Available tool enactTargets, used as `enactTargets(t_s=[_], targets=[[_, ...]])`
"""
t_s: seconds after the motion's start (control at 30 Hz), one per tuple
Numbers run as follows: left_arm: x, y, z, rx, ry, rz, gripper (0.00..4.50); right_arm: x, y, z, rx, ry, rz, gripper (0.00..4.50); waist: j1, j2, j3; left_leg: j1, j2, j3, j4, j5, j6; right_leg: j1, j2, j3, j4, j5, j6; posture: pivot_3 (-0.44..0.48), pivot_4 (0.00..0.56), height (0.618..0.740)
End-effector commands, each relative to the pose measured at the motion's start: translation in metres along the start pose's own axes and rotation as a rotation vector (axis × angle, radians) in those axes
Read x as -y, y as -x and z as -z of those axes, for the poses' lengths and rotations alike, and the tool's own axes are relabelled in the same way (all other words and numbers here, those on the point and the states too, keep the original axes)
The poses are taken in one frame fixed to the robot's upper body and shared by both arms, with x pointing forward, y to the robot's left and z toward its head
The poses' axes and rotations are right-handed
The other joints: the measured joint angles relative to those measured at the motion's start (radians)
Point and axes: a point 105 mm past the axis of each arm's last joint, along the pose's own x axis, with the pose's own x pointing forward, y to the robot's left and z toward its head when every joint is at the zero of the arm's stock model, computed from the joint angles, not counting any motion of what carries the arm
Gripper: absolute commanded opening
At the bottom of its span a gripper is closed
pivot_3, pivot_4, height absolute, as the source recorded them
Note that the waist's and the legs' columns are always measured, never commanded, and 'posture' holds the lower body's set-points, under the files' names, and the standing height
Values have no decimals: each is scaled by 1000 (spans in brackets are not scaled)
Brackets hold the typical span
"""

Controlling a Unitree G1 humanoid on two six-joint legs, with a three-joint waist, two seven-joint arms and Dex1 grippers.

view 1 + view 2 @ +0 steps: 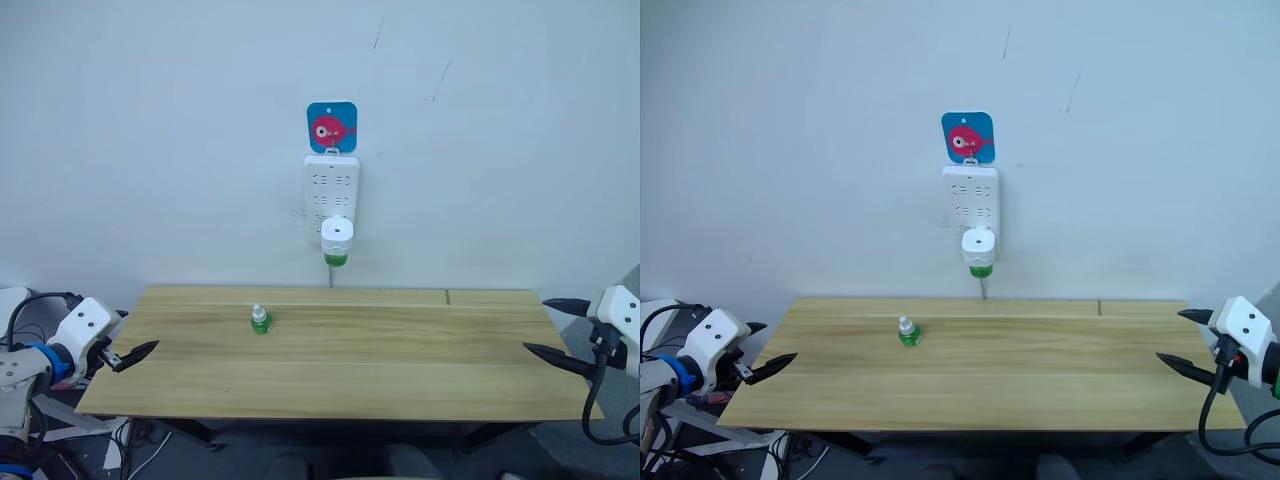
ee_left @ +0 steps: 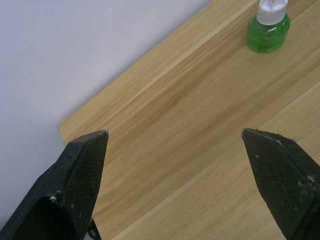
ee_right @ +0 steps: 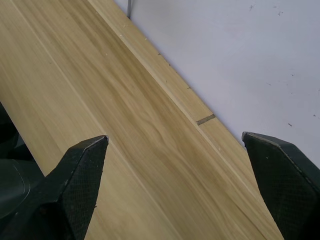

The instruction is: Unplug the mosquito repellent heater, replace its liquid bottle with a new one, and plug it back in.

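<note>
High on the far wall, plugged into the bottom of the white power strip (image 1: 331, 195), sits the mosquito repellent heater (image 1: 337, 235), above the table's (image 1: 400, 380) far edge and roughly midway between the arms. Its long axis runs up and down, green bottle (image 1: 336, 260) pointing down (prongs hidden). Both grippers hang low at the table's ends, well apart from it: the left gripper (image 1: 132, 355) and right gripper (image 1: 560, 332) each have fingers spread wide, holding nothing. Neither looks clearly nearer. A spare bottle (image 1: 260, 320) stands upright on the table, left of centre.
</note>
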Motion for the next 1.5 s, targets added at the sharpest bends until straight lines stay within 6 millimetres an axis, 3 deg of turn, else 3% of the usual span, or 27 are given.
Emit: enactTargets(t_s=[0.03,0.87,1.0,1.17,1.33,1.5], targets=[[-8,4,-12,25,-54,-1,4500,4,4,-11,27,38,19,4488,0,0,0,0,0,0,0,0,0,0,0,0,0,0,0,42,14,740],[-13,14,-18,100,-31,66,4500,0,0,-16,34,46,31,4488,-5,0,0,0,0,7,0,0,0,-1,1,1,1,0,0,31,20,740],[-14,9,-35,169,-22,71,4500,-2,-1,-19,51,44,38,4488,-5,-1,1,0,0,8,0,0,0,-1,1,1,1,0,0,23,26,740],[-2,-3,-78,318,34,142,4500,-21,-6,-43,128,59,-8,4488,-5,-1,2,0,1,7,0,0,0,-1,1,1,1,0,0,-1,31,740],[26,-17,-133,455,40,261,4500,-64,-20,-100,293,102,-126,4488,-15,-2,5,-1,1,6,0,0,0,0,2,2,2,0,0,-36,36,740],[35,-28,-176,573,56,265,4500,-70,-31,-140,423,72,-85,4488,-30,-7,11,0,1,7,1,0,0,0,3,3,2,1,1,-70,43,740]])
